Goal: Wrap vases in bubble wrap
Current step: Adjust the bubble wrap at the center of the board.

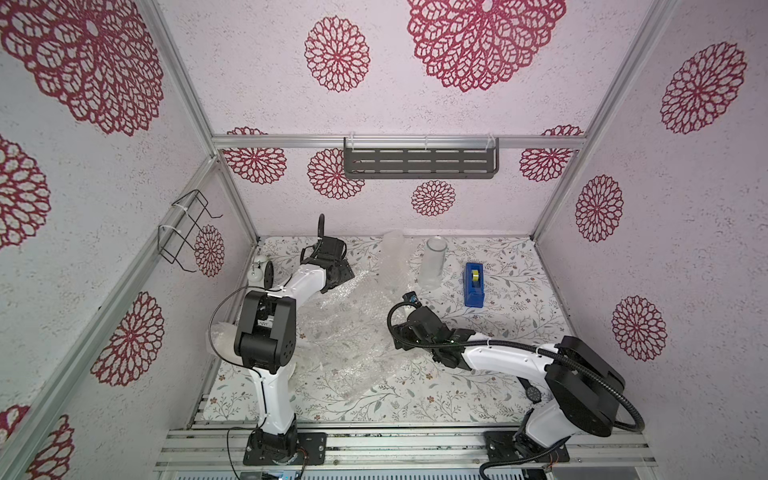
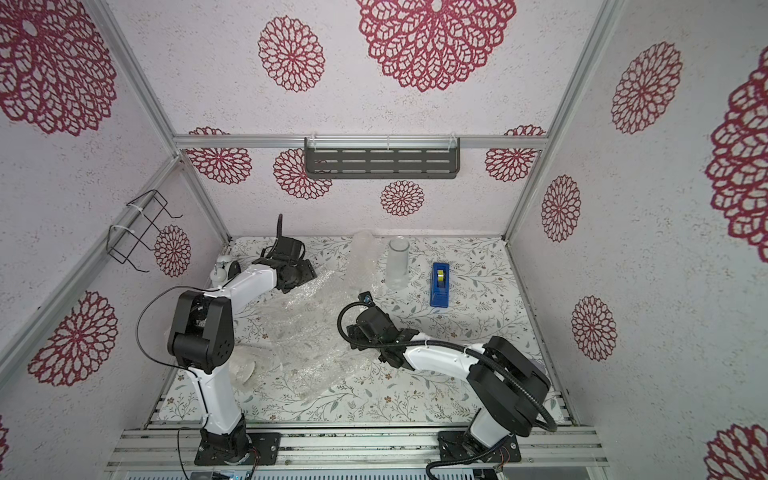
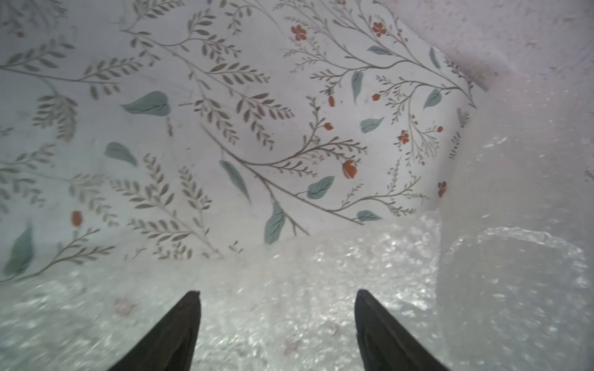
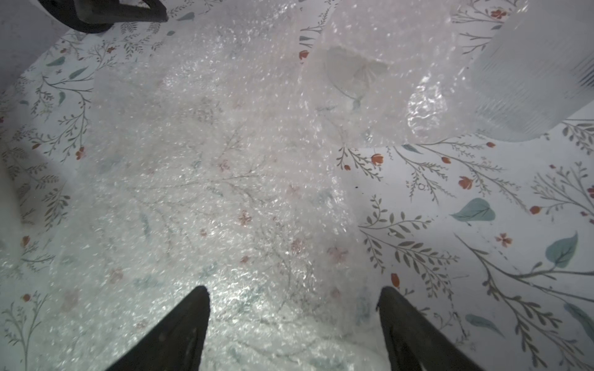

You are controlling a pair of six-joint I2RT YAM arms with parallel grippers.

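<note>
Crinkled bubble wrap (image 1: 349,328) (image 2: 299,328) covers the middle of the floral table. A frosted glass cylinder vase (image 1: 432,264) (image 4: 530,70) stands bare at the back. Just left of it stands another vase (image 1: 392,257) (image 4: 369,64) with bubble wrap round it. A white vase (image 2: 243,368) lies under wrap by the left arm's base, partly hidden. My left gripper (image 1: 348,273) (image 3: 278,294) is open over the sheet's far left edge (image 3: 289,273). My right gripper (image 1: 401,323) (image 4: 294,290) is open over the sheet's right edge (image 4: 209,160), holding nothing.
A blue tape dispenser (image 1: 473,284) lies right of the cylinder. A white pump bottle (image 1: 255,270) stands in the far left corner. A wire basket (image 1: 187,230) hangs on the left wall, a grey shelf (image 1: 419,160) on the back wall.
</note>
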